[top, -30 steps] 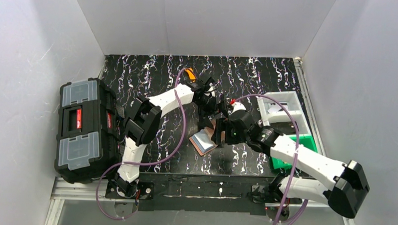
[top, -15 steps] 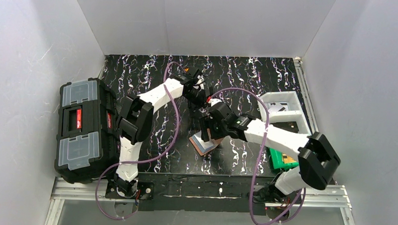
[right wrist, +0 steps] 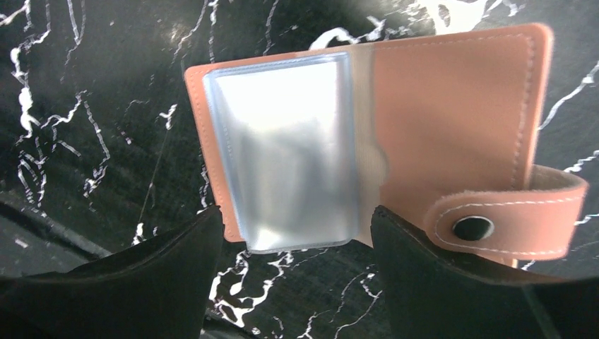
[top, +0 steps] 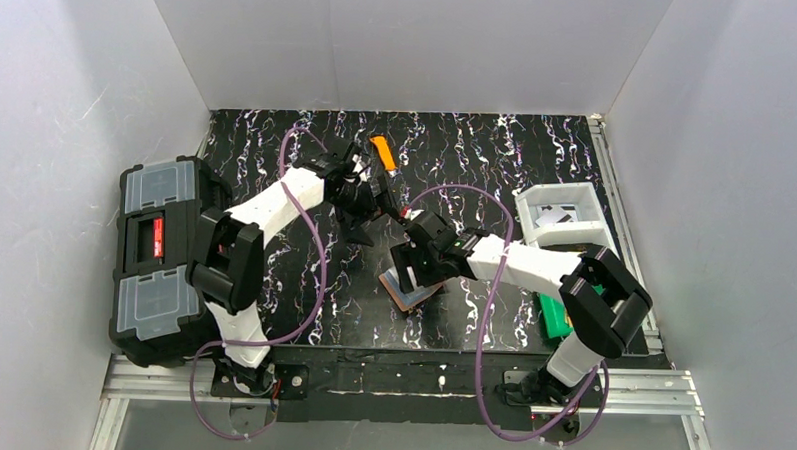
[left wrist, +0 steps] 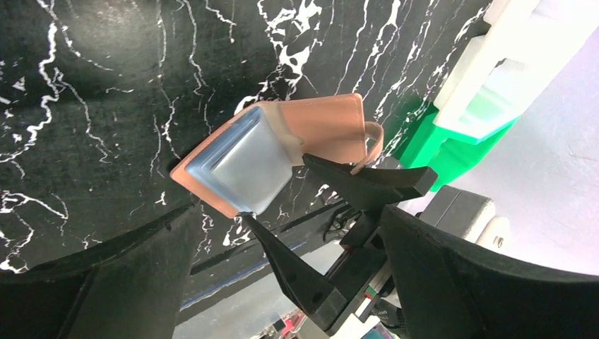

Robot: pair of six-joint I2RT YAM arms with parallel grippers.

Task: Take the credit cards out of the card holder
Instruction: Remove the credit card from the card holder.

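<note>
The card holder [top: 409, 290] lies open on the black marbled table. It also shows in the right wrist view [right wrist: 452, 120] and the left wrist view [left wrist: 328, 127]. Clear plastic card [right wrist: 282, 148] sleeves sit in its left half, also seen in the left wrist view [left wrist: 244, 166]. Its snap tab [right wrist: 494, 222] sticks out at the right. The orange-tan card is hidden. My right gripper [top: 411, 270] is open just above the holder, its fingers either side of the sleeves' near edge [right wrist: 297, 272]. My left gripper [top: 360, 216] is open and empty, behind and left of the holder [left wrist: 289, 282].
An orange-and-black utility knife [top: 382, 151] lies at the back centre. A big black toolbox [top: 163, 257] stands at the left edge. A white bin [top: 565, 216] and a green tray [top: 556, 316] stand at the right.
My right gripper has moved left and down over the open holder. My left gripper has pulled back and to the left, uncovering the utility knife.
</note>
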